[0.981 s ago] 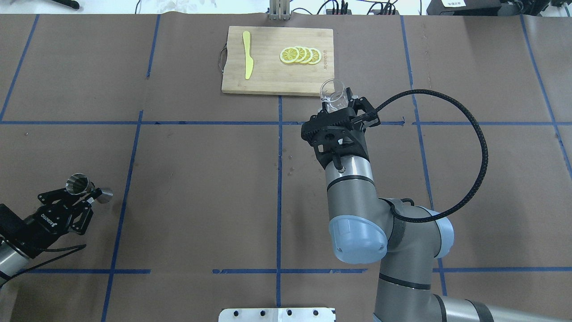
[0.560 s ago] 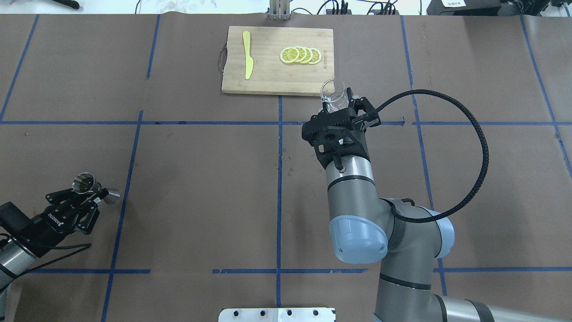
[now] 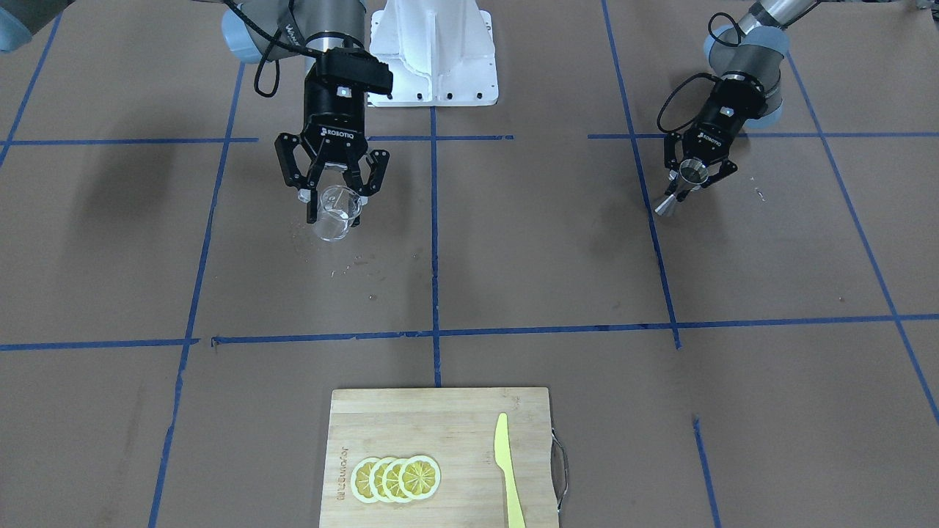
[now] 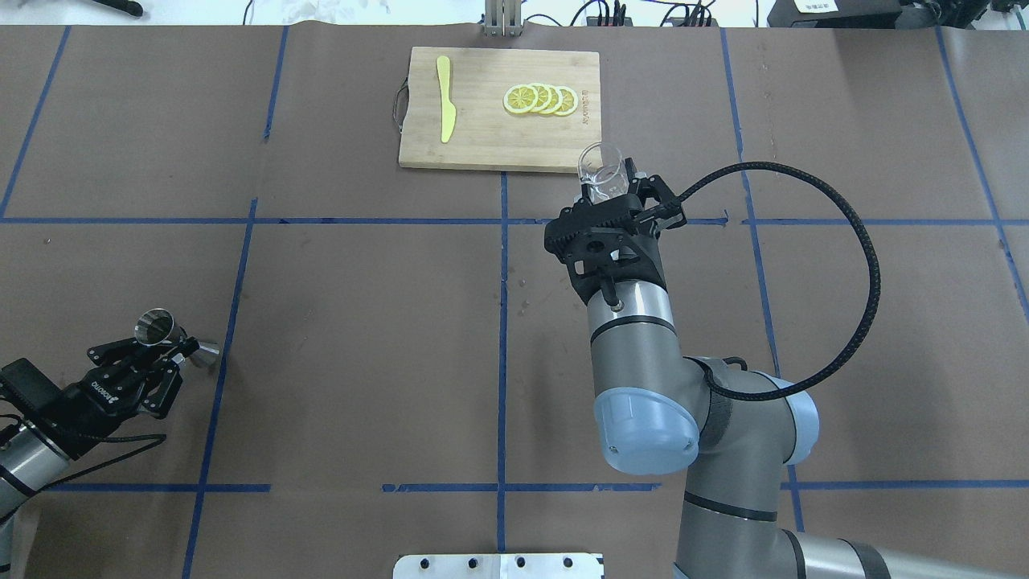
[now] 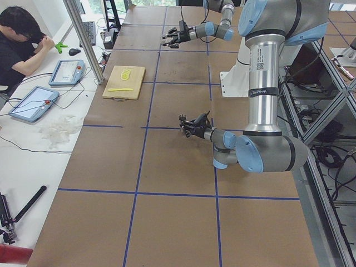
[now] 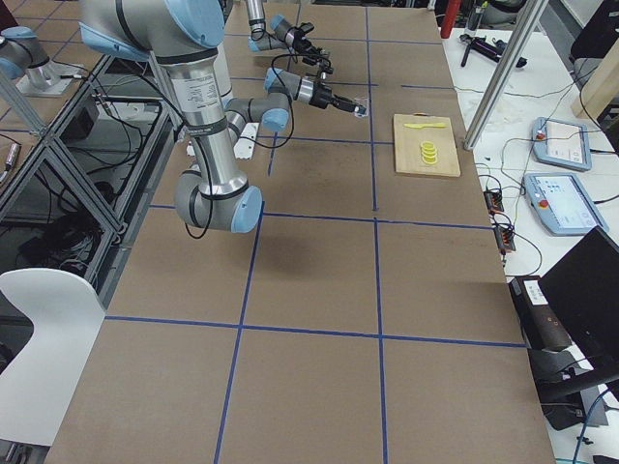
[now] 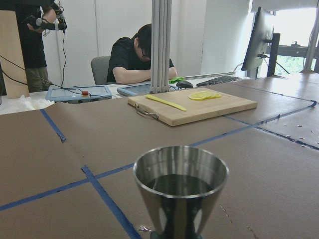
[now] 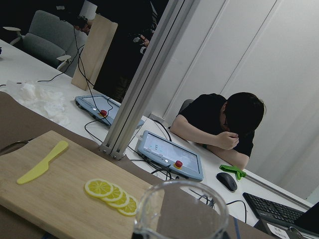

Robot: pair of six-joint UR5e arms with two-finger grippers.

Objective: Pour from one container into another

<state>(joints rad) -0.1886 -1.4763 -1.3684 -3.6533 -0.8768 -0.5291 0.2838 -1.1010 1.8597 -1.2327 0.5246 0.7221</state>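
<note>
My right gripper (image 4: 615,193) is shut on the clear glass cup (image 4: 601,170), which hangs above the table just in front of the cutting board's near right corner. The front view shows the cup (image 3: 334,213) held in the air between the fingers, and its rim (image 8: 182,211) fills the bottom of the right wrist view. Far to the left, my left gripper (image 4: 173,344) is shut on the waist of the metal jigger (image 4: 157,326), which leans. The jigger (image 3: 682,183) and the cup are far apart. Its open mouth (image 7: 180,174) faces up in the left wrist view.
A wooden cutting board (image 4: 482,141) at the back centre carries several lemon slices (image 4: 540,99) and a yellow plastic knife (image 4: 444,108). Blue tape lines cross the brown table cover. A white base plate (image 4: 498,565) sits at the near edge. A person (image 5: 22,44) sits at a side desk.
My left gripper has carried the jigger a little to the right and slightly further from the robot. The right gripper with the glass cup has barely moved.
</note>
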